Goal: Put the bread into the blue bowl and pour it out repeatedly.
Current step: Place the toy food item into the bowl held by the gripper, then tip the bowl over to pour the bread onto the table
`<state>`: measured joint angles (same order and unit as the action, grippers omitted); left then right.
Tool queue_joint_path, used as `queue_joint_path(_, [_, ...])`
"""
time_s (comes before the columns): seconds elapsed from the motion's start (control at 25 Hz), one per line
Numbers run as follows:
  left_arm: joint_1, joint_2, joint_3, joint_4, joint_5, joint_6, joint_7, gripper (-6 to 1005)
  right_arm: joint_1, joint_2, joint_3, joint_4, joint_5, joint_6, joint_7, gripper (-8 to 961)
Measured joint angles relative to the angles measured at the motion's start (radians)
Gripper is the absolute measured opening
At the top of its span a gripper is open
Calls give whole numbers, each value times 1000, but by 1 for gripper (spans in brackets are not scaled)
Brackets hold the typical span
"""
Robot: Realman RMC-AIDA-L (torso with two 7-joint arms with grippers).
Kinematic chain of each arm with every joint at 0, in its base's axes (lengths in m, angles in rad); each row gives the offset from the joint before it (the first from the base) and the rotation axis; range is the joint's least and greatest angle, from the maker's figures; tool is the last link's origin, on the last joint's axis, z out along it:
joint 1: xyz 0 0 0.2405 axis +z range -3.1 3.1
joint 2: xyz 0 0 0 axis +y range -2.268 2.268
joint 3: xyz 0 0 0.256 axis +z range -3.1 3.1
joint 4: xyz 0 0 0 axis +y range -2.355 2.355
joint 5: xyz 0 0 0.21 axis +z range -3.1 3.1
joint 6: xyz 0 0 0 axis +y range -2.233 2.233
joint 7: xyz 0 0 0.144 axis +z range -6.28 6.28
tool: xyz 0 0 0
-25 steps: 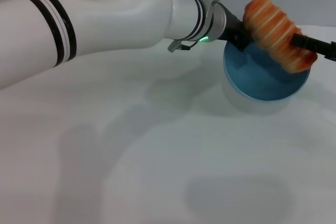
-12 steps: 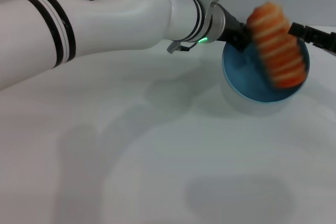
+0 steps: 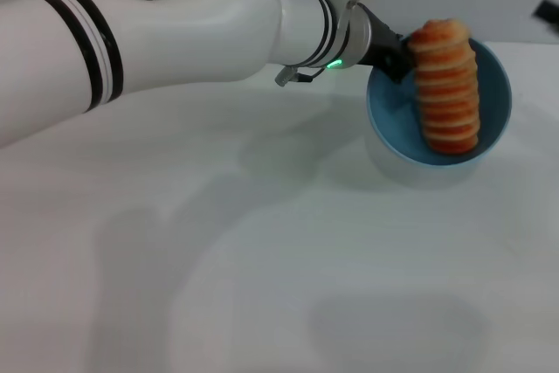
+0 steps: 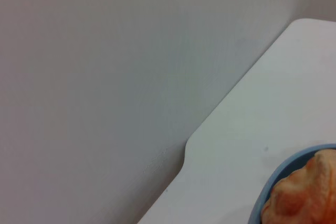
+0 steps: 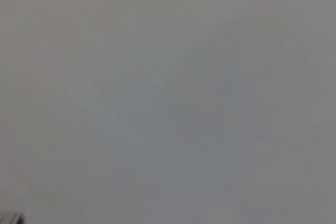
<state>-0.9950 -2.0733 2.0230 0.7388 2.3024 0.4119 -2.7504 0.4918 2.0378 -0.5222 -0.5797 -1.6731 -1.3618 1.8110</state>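
Bread [image 3: 445, 89] sits inside the blue bowl [image 3: 493, 76], long axis running from the far rim toward the near rim in the head view, far end poking up above the rim, near end down against the inner wall. Bowl looks tipped toward the camera, mouth facing forward, over the white tabletop [image 3: 262, 259] at its far right part.

Left hand [image 3: 397, 54] is at the bowl's far-left rim, dark fingers touching the edge; it is clamped on the rim holding the bowl tilted, fingers shut. Left wrist view shows only a sliver of bowl rim [image 4: 273, 182] and the bread [image 4: 302, 195] just inside it, with the tabletop edge and wall beyond.

Right hand [image 3: 548, 11]: only a dark tip at the far right edge of the head view, well apart from the bread; whether it is wide or narrow, cannot tell. Right wrist view shows blank grey.

Key relation: bread lies just right of the left hand, across the bowl's opening. Left arm is the nearer one. Judgement: bread is in, next is the pour, tipping the bowl further so the loaf slides out lengthwise.
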Motion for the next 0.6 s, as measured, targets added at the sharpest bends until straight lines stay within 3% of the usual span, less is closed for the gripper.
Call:
queue_joint_path(0.24, [-6,4,-2,-15,7,-13,12,-1,-88,-7,3,-2,119,64,-228,715])
queue_joint_path(0.44, [-16,4,-1,-24,9,-77,71,-1,-156,25,47,20,129,205,-537,716])
queue_joint_path(0.48, [-16,3,2,-24,9,-104,87,-1,-168,33,72,38,141,220,-607,716])
queue_joint_path(0.6, [-18,0,10,-26,9,-171,113,-2,-197,29,157,194,261,228,-829,716])
